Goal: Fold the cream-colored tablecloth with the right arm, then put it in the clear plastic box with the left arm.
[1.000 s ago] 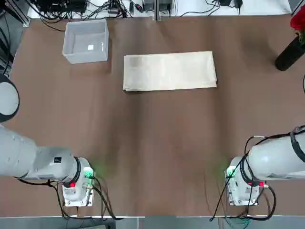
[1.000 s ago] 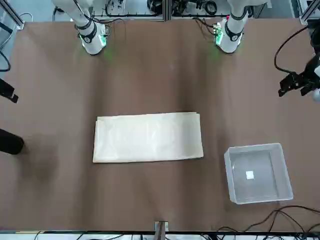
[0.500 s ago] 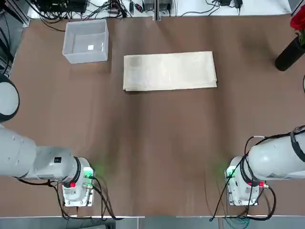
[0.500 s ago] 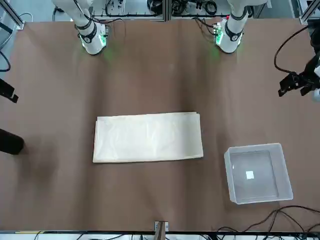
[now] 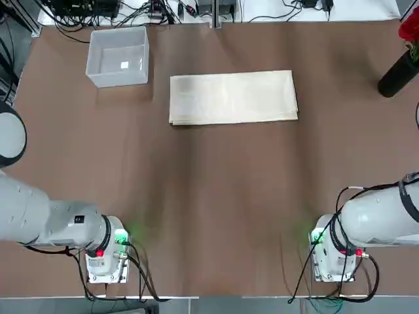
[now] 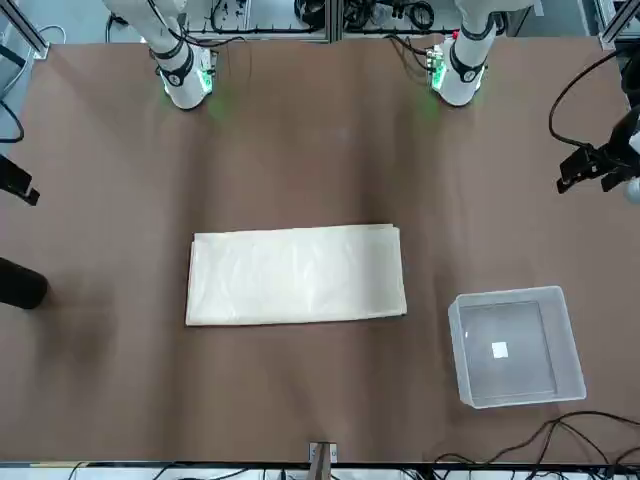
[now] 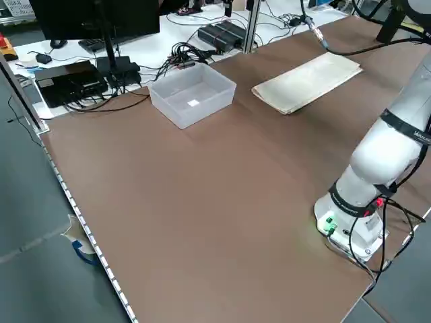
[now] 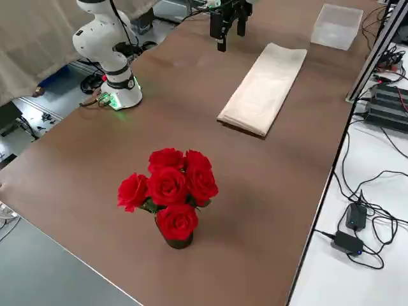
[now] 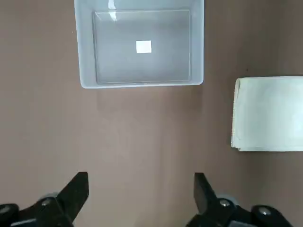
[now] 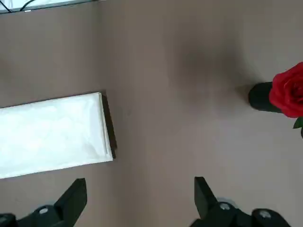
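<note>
The left end effector point(image 9: 137, 198) hangs with fingers apart above bare tabletop point(image 5: 216, 196); the clear plastic box point(image 5: 118, 57) lies ahead of it, the cream-colored tablecloth point(image 5: 233, 97) beside that, forward-left of the likewise spread right end effector point(image 10: 137, 201).

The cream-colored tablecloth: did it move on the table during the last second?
No. In the top view the cream-colored tablecloth lies where it did, equally far from the clear plastic box, and the front view agrees.
</note>
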